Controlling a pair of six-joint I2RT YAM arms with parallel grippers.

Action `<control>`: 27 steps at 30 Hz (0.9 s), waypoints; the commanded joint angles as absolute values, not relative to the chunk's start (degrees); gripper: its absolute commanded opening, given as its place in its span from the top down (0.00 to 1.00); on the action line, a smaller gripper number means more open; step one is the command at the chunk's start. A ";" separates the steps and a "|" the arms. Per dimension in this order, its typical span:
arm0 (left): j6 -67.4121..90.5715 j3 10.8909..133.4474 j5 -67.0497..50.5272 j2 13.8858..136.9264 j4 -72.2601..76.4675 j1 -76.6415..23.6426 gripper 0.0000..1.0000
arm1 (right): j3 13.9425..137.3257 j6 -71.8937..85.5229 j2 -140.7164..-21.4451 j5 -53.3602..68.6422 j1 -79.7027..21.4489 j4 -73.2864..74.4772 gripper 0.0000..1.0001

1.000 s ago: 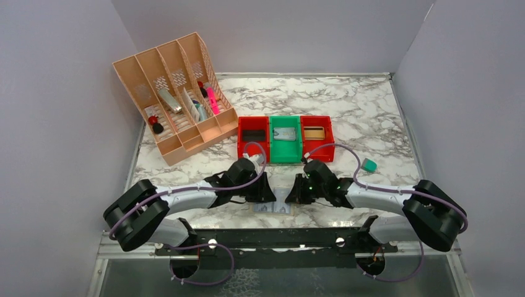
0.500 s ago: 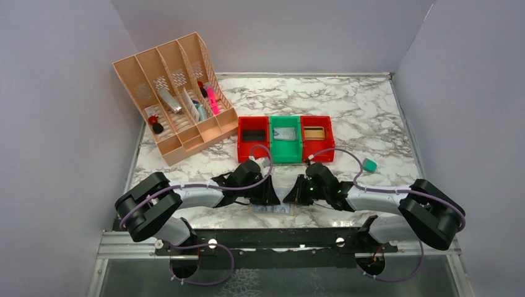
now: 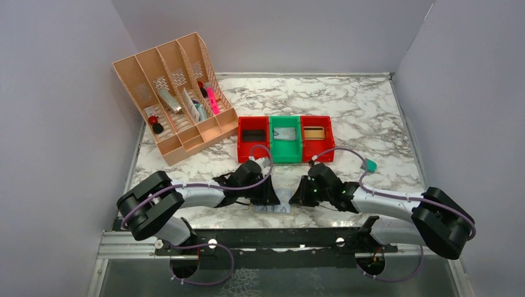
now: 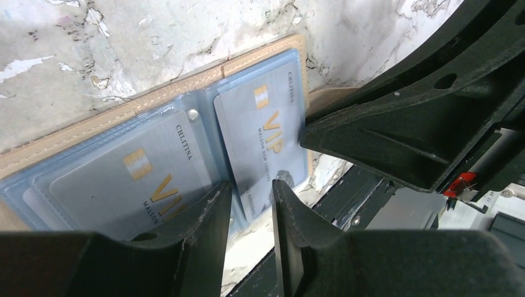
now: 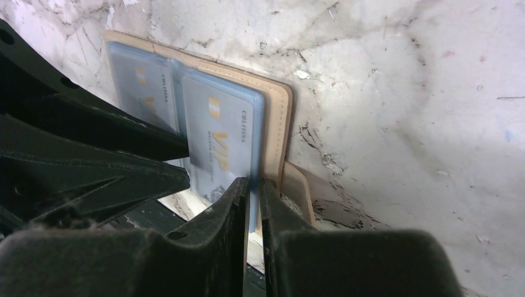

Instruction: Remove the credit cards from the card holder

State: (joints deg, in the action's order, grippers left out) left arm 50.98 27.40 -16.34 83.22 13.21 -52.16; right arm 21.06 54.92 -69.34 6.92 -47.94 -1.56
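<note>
**Card holder** point(image 3: 272, 208): lies opened on the bench point(image 3: 347, 111), inside face up, directly between your two claws. Its long axis runs from one claw across to the other, along the bench's near edge. The tan border point(image 4: 155, 102) shows on the side away from both claws. There are two clear sleeves side by side, each holding a grey VIP card. The cards sit crosswise to the holder, with their long axes pointing from the far border back toward the claw tips.

**Left claw** point(image 4: 249, 193): released, jaws parted by a narrow gap, tips low at the holder's near edge. The gap frames the near end of the right-side card point(image 4: 263, 130). The left-side card point(image 4: 124, 185) lies just outboard of its left finger. Neither pad is seen pressing on anything.

**Right claw** point(image 5: 254, 184): jaws almost together, clenched on the near edge of the sleeve at its end of the holder. A sliver of blue plastic shows between the fingers. You cannot tell whether the card inside is pinched too. A tan tab point(image 5: 298, 185) sticks out just beside its right finger.

The claw tips face each other over the same card, near but apart.

**Beyond the claws**: a green bin point(image 3: 285, 154) sits between two red bins point(image 3: 252, 153). A peach desk organiser point(image 3: 179, 151) stands farther off, beyond the left claw.
</note>
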 commanded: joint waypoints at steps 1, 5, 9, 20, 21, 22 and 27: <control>49.22 27.89 -14.50 85.55 11.02 -52.81 0.66 | 20.57 52.24 -70.45 4.68 -48.07 3.35 0.83; 49.22 28.27 -16.41 86.23 13.23 -53.21 0.67 | 20.80 52.13 -74.27 6.46 -48.05 2.06 0.87; 49.58 28.64 -17.47 86.63 15.10 -53.60 0.70 | 19.94 52.93 -75.15 7.02 -48.08 0.13 0.90; 49.94 28.32 -14.67 84.60 14.64 -53.62 0.96 | 19.14 54.23 -75.23 6.10 -48.08 0.56 0.91; 49.86 28.38 -14.68 84.51 14.61 -53.61 1.00 | 19.22 54.27 -75.20 5.82 -48.08 0.75 0.91; 49.72 28.46 -14.68 84.35 14.40 -53.61 1.00 | 19.23 54.32 -75.16 5.51 -48.08 0.88 0.91; 48.27 29.12 -12.61 82.67 10.68 -53.64 1.00 | 19.25 54.67 -75.35 3.97 -48.08 1.85 0.94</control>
State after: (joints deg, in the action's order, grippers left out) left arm 50.13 28.34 -15.27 84.62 12.84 -52.75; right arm 21.63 54.17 -71.94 7.92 -47.51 -0.95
